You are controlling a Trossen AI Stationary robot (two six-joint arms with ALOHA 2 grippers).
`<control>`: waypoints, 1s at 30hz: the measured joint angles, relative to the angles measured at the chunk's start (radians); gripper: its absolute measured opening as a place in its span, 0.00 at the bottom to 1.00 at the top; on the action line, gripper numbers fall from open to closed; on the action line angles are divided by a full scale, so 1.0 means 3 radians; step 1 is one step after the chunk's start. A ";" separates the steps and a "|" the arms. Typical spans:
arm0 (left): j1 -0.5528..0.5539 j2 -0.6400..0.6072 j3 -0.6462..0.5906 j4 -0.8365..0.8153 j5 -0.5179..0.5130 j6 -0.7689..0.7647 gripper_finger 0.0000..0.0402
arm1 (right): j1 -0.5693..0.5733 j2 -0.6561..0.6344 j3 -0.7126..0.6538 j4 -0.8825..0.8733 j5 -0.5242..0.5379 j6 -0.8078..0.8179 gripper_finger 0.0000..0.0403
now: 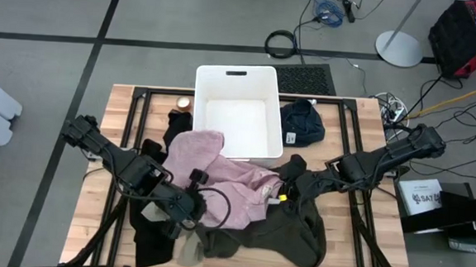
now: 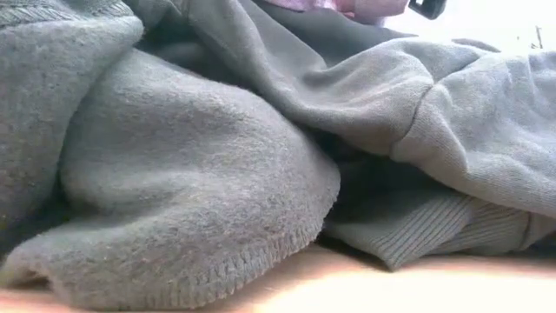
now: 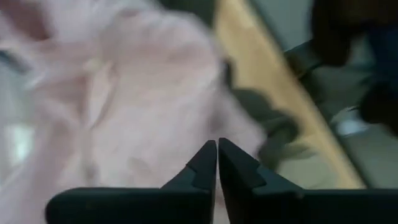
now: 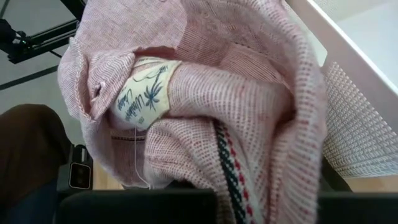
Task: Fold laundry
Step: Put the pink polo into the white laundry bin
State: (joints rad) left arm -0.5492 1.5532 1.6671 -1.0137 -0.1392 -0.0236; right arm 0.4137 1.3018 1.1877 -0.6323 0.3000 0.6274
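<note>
A pale pink garment [image 1: 211, 169] lies bunched at the table's middle, partly over the white bin's near rim. A large dark olive-grey garment [image 1: 294, 228] lies on the near side and fills the low view [image 2: 200, 174]. A navy garment [image 1: 303, 123] lies right of the bin, a black one [image 1: 178, 126] left of it, and a beige one [image 1: 189, 251] at the near edge. My left gripper [image 3: 217, 149] is shut and empty over the pink garment's near left part [image 1: 190, 207]. My right gripper [image 1: 287, 190] is at the pink garment's right edge. My right gripper is shut on the pink garment near its collar, beside the sewn label [image 4: 143, 93]. It comes slanting down from the table's right. The bunched cloth [image 4: 249, 124] rises in front of the fingers and hides them. One layer or several, I cannot tell.
The white plastic bin [image 1: 236, 74] stands at the table's far middle. The black frame rails [image 1: 358, 199] run along the table's sides. Bare wood shows at the near right [image 1: 379, 258] and far left [image 1: 131, 115]. Cables and a red case lie on the floor beyond.
</note>
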 joint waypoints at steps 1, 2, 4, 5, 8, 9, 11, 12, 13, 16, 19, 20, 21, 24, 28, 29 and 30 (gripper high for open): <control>-0.0026 0.0000 0.0000 0.0094 0.0096 0.0009 0.09 | 0.0000 0.0000 0.0000 0.0000 0.0000 -0.0003 0.00; -0.0066 0.0000 -0.0001 0.0203 0.0178 0.0012 0.10 | 0.0000 0.0000 -0.0001 -0.0001 0.0000 -0.0006 0.00; -0.0155 0.0000 0.0000 0.0411 0.0221 0.0025 0.13 | 0.0000 0.0000 0.0000 0.0000 0.0001 -0.0010 0.00; -0.0207 0.0000 0.0000 0.0515 0.0227 0.0058 0.14 | 0.0000 0.0000 0.0000 -0.0001 0.0001 -0.0022 0.00; -0.0346 0.0024 0.0000 0.0684 0.0159 0.0193 0.18 | 0.0000 0.0000 0.0000 -0.0001 0.0001 -0.0036 0.00; -0.0375 0.0044 0.0000 0.0689 0.0087 0.0197 0.19 | 0.0000 0.0000 0.0000 -0.0001 0.0001 -0.0036 0.00; -0.0428 0.0116 0.0000 0.0578 -0.0024 0.0187 0.22 | 0.0000 0.0000 -0.0001 -0.0001 0.0000 -0.0036 0.00; -0.0430 0.0165 0.0000 0.0478 -0.0063 0.0187 0.24 | 0.0000 0.0000 0.0000 -0.0001 0.0000 -0.0036 0.00; -0.0435 0.0228 0.0000 0.0363 -0.0113 0.0187 0.26 | 0.0000 0.0000 -0.0001 -0.0002 -0.0004 -0.0036 0.00; -0.0446 0.0399 -0.0003 0.0054 -0.0354 0.0191 0.30 | 0.0000 0.0000 0.0000 -0.0003 -0.0059 -0.0036 0.00; -0.0446 0.0485 -0.0003 -0.0046 -0.0629 0.0219 0.34 | 0.0000 -0.0001 -0.0001 -0.0003 -0.0062 -0.0037 0.00; -0.0446 0.0490 -0.0003 -0.0047 -0.0671 0.0248 0.35 | 0.0000 -0.0001 -0.0001 -0.0004 -0.0062 -0.0037 0.00; -0.0445 0.0489 -0.0003 -0.0049 -0.0683 0.0288 0.35 | 0.0000 -0.0001 -0.0001 -0.0003 -0.0062 -0.0038 0.00; -0.0431 0.0487 -0.0003 -0.0161 -0.0689 0.0363 0.35 | 0.0000 -0.0001 -0.0001 -0.0004 -0.0062 -0.0047 0.00; -0.0371 0.0487 -0.0003 -0.0467 -0.0690 0.0292 0.35 | 0.0000 -0.0001 0.0000 -0.0010 -0.0062 -0.0055 0.00; -0.0347 0.0487 -0.0003 -0.0497 -0.0691 0.0276 0.35 | 0.0000 -0.0001 -0.0001 -0.0010 -0.0062 -0.0067 0.00; -0.0327 0.0488 -0.0003 -0.0507 -0.0691 0.0274 0.35 | 0.0000 -0.0001 -0.0001 -0.0010 -0.0062 -0.0081 0.00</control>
State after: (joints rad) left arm -0.6473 1.6997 1.6661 -1.1658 -0.3466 0.0586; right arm 0.4137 1.3014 1.1874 -0.6353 0.2813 0.6030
